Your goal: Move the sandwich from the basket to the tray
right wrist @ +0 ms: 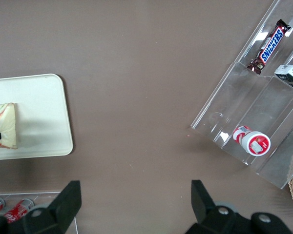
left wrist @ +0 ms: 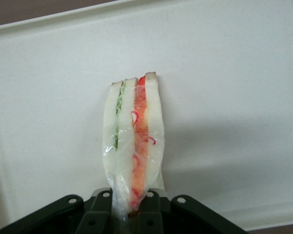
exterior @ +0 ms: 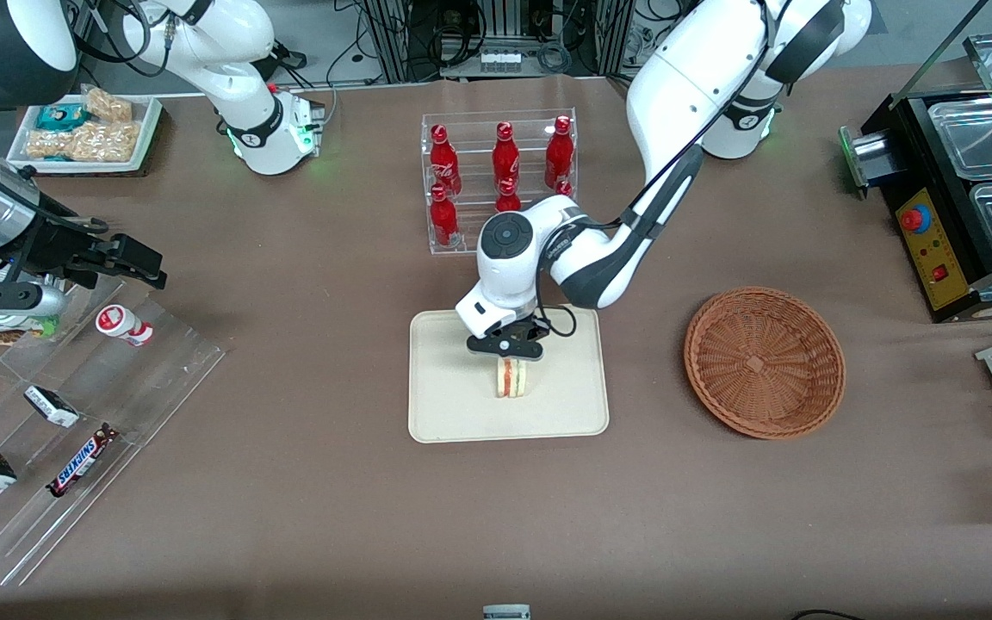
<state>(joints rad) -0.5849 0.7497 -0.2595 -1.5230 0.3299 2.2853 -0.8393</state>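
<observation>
The sandwich (exterior: 513, 379) is a wrapped white wedge with orange-pink and green layers. It stands on edge on the cream tray (exterior: 453, 413) near the tray's middle. My gripper (exterior: 508, 348) hangs directly above it, shut on the wedge's upper corner. In the left wrist view the two black fingers (left wrist: 156, 214) press both sides of the sandwich (left wrist: 134, 141) over the tray floor (left wrist: 234, 73). The woven basket (exterior: 763, 362) sits empty beside the tray, toward the working arm's end. In the right wrist view the sandwich (right wrist: 5, 124) rests on the tray (right wrist: 44, 112).
A clear rack of red bottles (exterior: 500, 176) stands farther from the front camera than the tray. A stepped acrylic display with snack bars (exterior: 74, 413) and a white tray of snacks (exterior: 87, 129) lie toward the parked arm's end. A black appliance (exterior: 961, 172) sits toward the working arm's end.
</observation>
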